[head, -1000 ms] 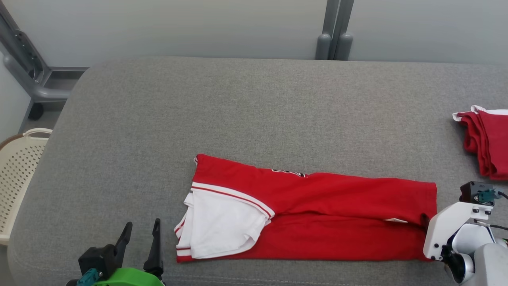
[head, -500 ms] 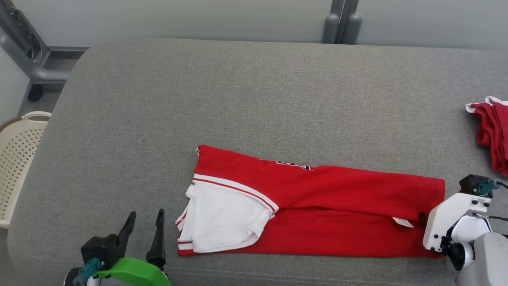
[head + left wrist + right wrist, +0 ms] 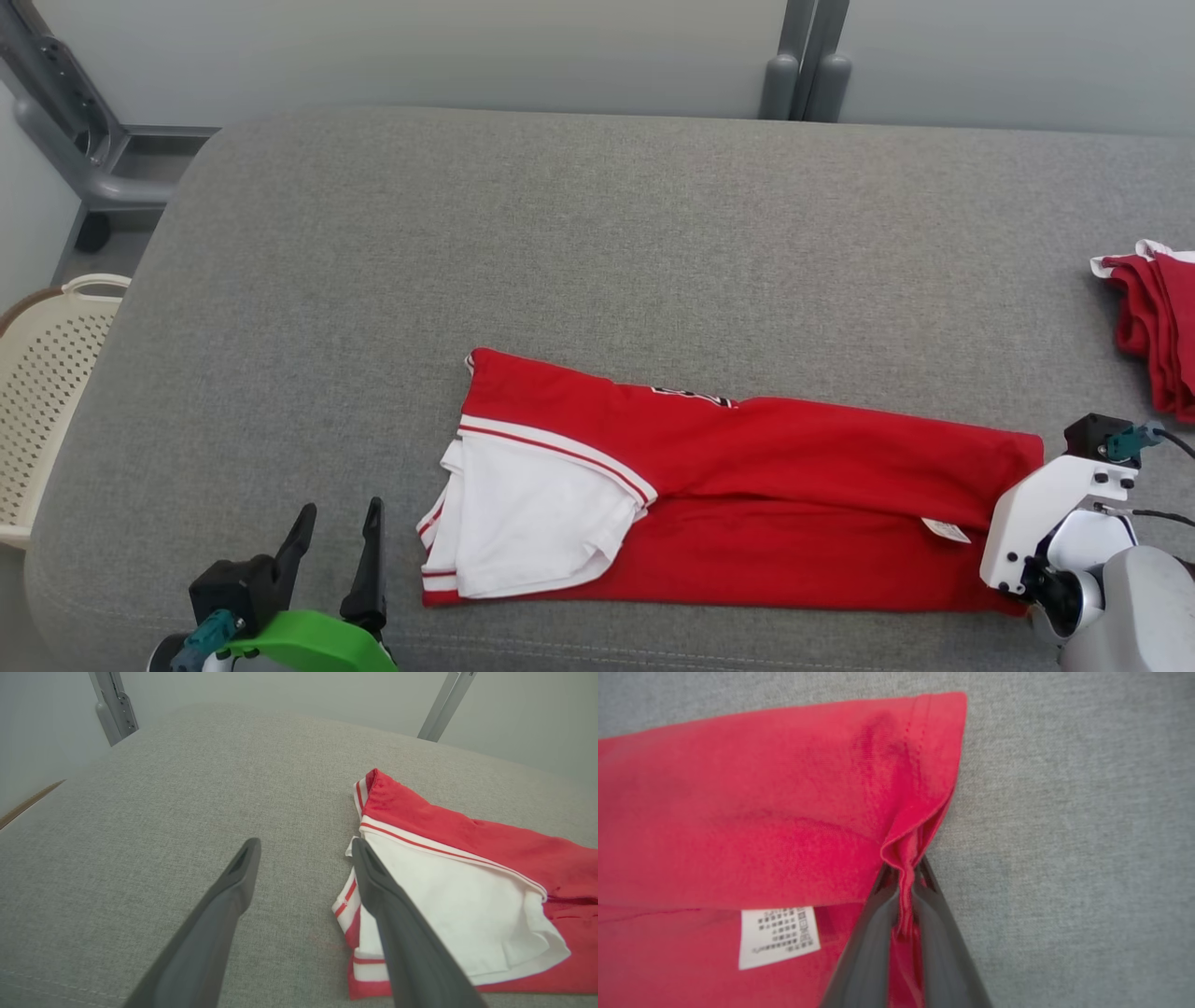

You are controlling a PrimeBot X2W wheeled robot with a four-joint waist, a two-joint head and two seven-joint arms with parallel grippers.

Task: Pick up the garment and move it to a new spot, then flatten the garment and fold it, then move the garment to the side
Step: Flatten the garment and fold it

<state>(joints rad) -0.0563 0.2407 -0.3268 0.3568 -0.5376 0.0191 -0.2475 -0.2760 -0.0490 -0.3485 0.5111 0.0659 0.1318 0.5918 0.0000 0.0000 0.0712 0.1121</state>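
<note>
Nearest, the left end effector hovers empty, fingers spread, near the red shirt (its white sleeve end). The right end effector is clamped on the shirt's right edge; the shirt lies folded on the grey cushion.

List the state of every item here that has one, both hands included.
Red garment: folded into a long strip, flat on the grey cushion.
Left hand: open, empty, left of the garment.
Right hand: shut on the garment's right edge, fabric bunched in the grip.
Red pile: folded, at the cushion's right end.
Basket: beside the cushion's left end, contents unclear.
</note>
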